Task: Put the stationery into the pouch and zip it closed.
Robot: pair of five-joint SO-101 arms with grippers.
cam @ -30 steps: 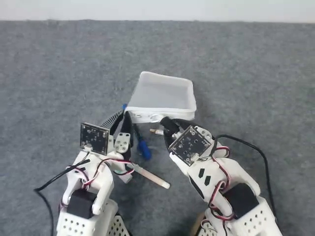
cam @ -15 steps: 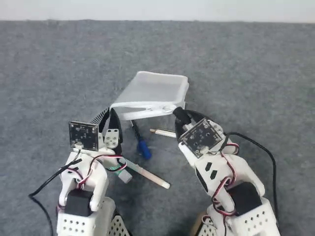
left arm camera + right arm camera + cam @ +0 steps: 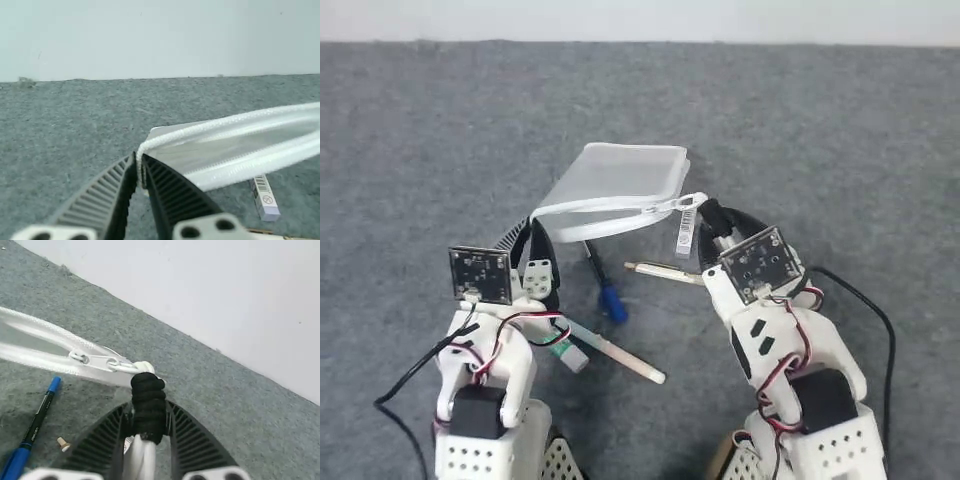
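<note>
Left hand (image 3: 139, 167) is shut tight on the very end of the pouch's (image 3: 620, 178) zip edge, pinching the corner where the two tracks meet. Right hand (image 3: 148, 410) is clamped on the black pull (image 3: 147, 390), which hooks by a white loop into the slider (image 3: 81, 358). So both hands are full, one at each end of the mouth.

My read on why: the left is the anchor and the right does the pulling, so the zip has something to tug against and the soft pouch doesn't just slide along. The pouch hangs stretched between them, lifted off the bench (image 3: 840, 130) at the front, with its far end sloping down to the grey surface. The two tracks stand apart, so the mouth looks open to me, with the slider parked at the right hand's end. A little barcode block lies on the bench there (an eraser, I'd guess).

The snag is that the stationery isn't inside. The blue pen (image 3: 608, 295), the white pen (image 3: 615, 355) and a thin stick (image 3: 655, 269) all lie on the bench just below the mouth, between the arms. I'd call the task barely started — one hand has to let go to load them, and the pouch will likely sag shut when it does.
</note>
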